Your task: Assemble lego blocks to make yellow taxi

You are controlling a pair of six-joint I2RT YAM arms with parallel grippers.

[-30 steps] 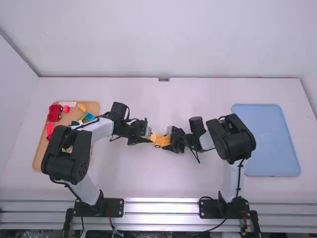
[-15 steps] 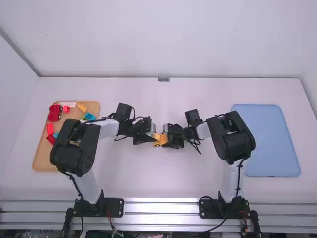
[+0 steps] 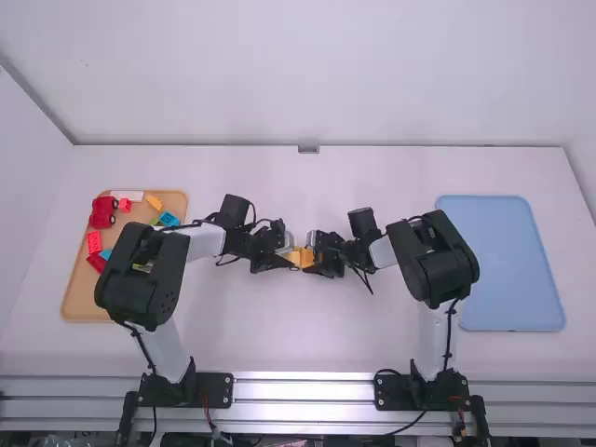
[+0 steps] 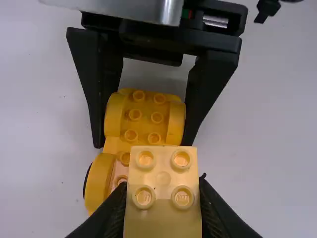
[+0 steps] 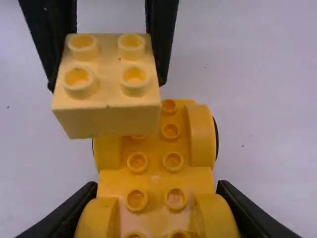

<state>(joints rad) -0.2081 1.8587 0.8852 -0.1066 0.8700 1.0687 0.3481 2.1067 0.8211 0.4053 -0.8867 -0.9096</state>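
Through my high view, I see the white table (image 3: 270, 340) carrying a tan tray (image 3: 86, 300) on the left and a blue tray (image 3: 503, 265) on the right, well apart.

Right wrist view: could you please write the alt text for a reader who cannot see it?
Yellow brick with four studs, held by the left end effector, partly hiding a studded yellow car base. The right end effector grips the base. Behind is the white table.

so L arm (image 3: 203, 242) & R arm (image 3: 383, 251) r both bent, forearms angled inward. L gripper (image 3: 289, 258) n R gripper (image 3: 314, 257) basically nose to nose, 2 fingers each, clamped but w/ tips apart tbh
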